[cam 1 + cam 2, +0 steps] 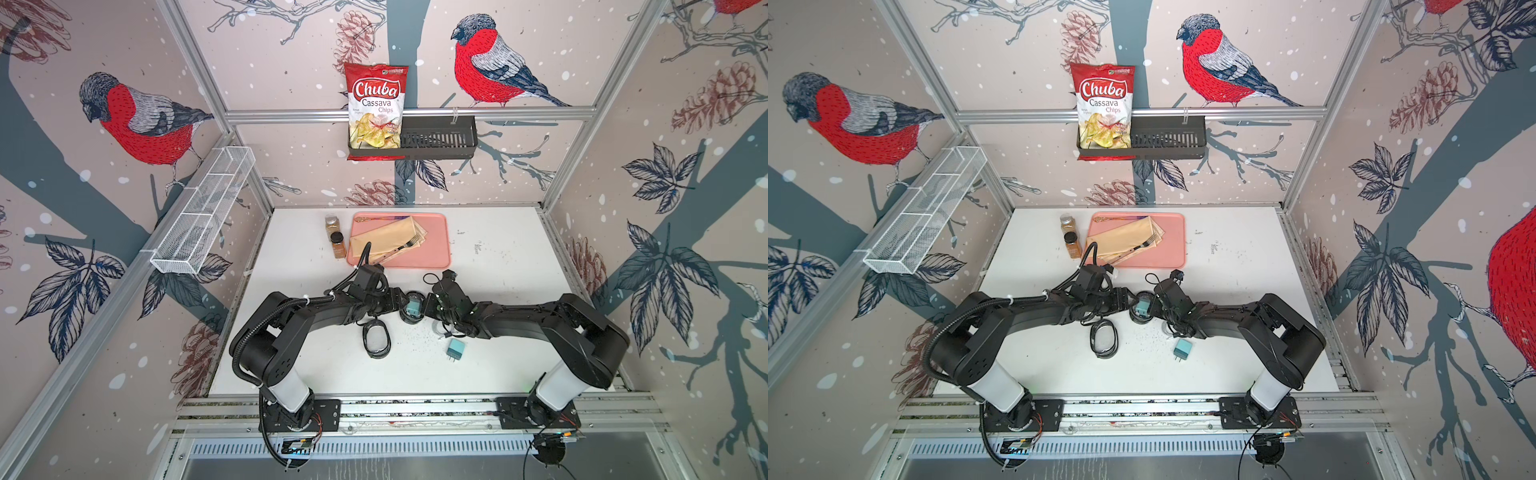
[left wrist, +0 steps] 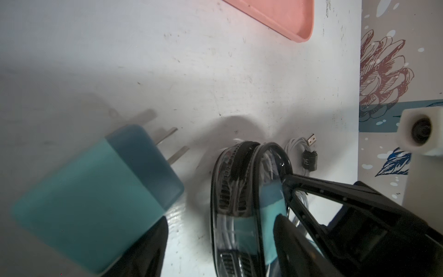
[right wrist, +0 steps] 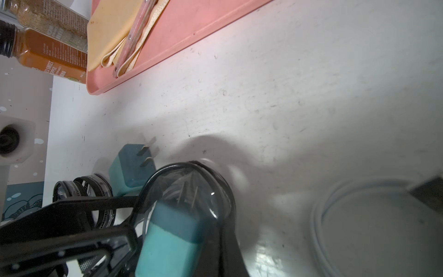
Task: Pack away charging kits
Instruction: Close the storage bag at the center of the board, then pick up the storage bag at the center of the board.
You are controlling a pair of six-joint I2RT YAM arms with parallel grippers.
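Observation:
A black oval case (image 1: 409,320) (image 2: 217,191) lies mid-table with its clear lid up. A teal adapter (image 1: 413,308) (image 3: 167,239) and white cable sit inside it. My right gripper (image 1: 428,305) (image 3: 223,244) is shut on the case's rim. My left gripper (image 1: 400,304) (image 2: 223,242) is open, its fingers either side of the case. A second adapter (image 2: 96,191) (image 3: 131,167) lies beside it, hidden under the left arm in both top views. Another case (image 1: 376,338) (image 1: 1104,338) and a third adapter (image 1: 456,348) (image 1: 1182,348) lie nearer the front. A coiled white cable (image 2: 304,156) lies to the right of the held case.
A pink tray (image 1: 436,249) holding a napkin and fork sits at the back, with two brown spice jars (image 1: 337,245) to its left. A chips bag (image 1: 376,106) hangs in a black basket (image 1: 440,141) on the back wall. A white wire basket (image 1: 203,216) hangs on the left wall.

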